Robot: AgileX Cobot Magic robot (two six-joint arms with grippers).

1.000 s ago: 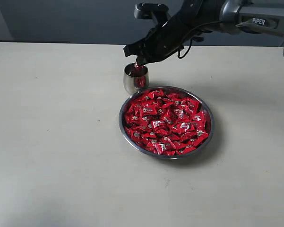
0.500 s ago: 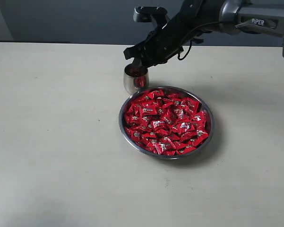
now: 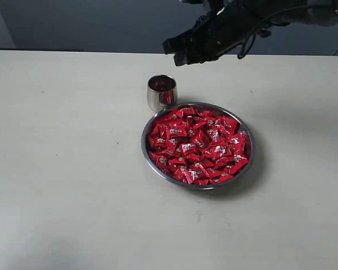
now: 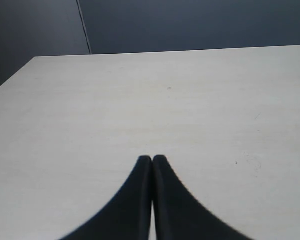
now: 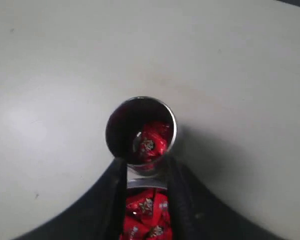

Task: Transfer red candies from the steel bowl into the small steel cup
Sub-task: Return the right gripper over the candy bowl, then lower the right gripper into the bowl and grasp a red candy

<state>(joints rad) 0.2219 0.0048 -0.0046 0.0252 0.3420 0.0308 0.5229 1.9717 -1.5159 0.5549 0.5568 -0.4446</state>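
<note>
Table [image 3: 62,169]: pale, bare around steel bowl [image 3: 198,187].
Steel bowl: heaped with red candies [image 3: 197,146]; most of load not yet moved.
Right gripper [image 3: 179,52]: high above bowl's far rim, jaws spread, nothing between.
Left gripper [image 4: 151,159]: fingers pressed together over bare table; bowl not in its view.
Small steel cup [image 3: 162,93]: upright, just beside bowl's far-left rim, few candies inside.
Step, judged: between picks.
Next: descend onto bowl's heap, pinch one candy cleanly.

Exterior: high, tilted down on surface [image 3: 56,180]. Right wrist: straight above cup [image 5: 117,125], shared with exterior. Left wrist: well above surface, looking out across it.
</note>
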